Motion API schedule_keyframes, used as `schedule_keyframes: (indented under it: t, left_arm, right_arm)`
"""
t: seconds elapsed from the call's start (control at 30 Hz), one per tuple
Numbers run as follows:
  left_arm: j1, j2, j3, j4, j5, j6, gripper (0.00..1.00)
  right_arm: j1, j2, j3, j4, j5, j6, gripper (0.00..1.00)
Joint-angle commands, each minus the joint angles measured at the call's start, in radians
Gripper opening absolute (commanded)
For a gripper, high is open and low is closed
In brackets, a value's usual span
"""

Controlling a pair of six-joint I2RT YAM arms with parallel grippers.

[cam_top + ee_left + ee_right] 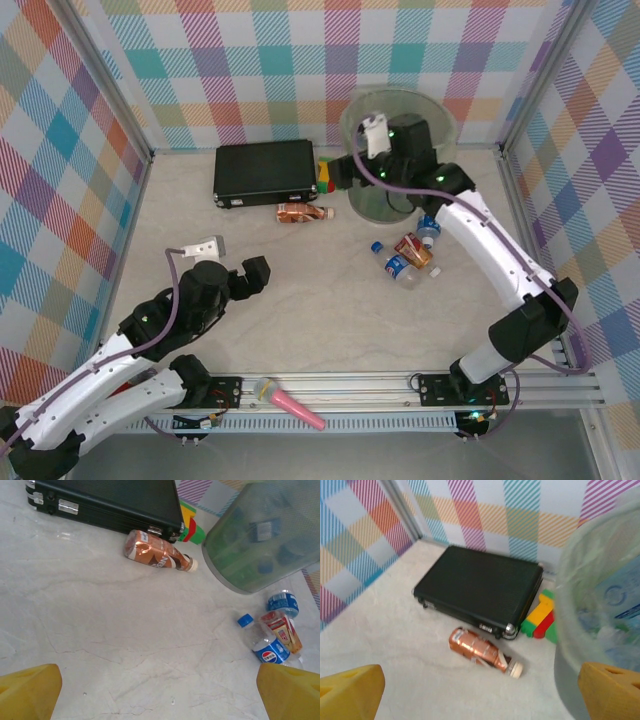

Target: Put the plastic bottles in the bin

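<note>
Now right claw beside bin and left claw over counter both gape empty; next, likely grab copper-brown bottle.

Marbled table: bottles, bin, case

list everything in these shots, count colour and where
bin: 1, pale green, far right
binned bottles: count unclear, blue labels, inside bin
copper bottle: 1, brown, before the case
clear bottles: 3, blue or red-yellow labels, near side of bin
case: 1, black, left of bin
blocks: 1 stack, red-yellow-green, between case and bin
stick: 1, pink, near edge
left gripper: yellow tips, open over bare table
right gripper: yellow tips, open by bin
</note>
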Motion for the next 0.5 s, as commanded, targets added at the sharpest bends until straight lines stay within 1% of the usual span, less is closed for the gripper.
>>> schedule_keyframes:
  t: [0.0, 0.13, 0.27, 0.43, 0.47]
  left_arm:
    - [0.002, -0.023, -0.008, -0.010, -0.059, -0.045, 1.00]
    - [0.003, -0.065, -0.005, -0.054, -0.073, -0.068, 1.00]
    - [0.002, -0.122, 0.007, -0.105, -0.076, -0.076, 1.00]
    - [0.003, -0.170, 0.026, -0.160, -0.063, -0.071, 1.00]
    - [0.003, -0.175, 0.029, -0.169, -0.057, -0.071, 1.00]
  right_arm:
    - [0.068, 0.022, -0.034, 0.036, 0.092, -0.121, 0.99]
    - [0.129, 0.116, -0.033, 0.039, 0.104, -0.255, 0.99]
    - [0.179, 0.244, 0.006, 0.028, 0.112, -0.388, 0.99]
    - [0.222, 0.421, 0.086, 0.023, 0.188, -0.527, 0.99]
    - [0.226, 0.455, 0.107, 0.024, 0.197, -0.545, 0.98]
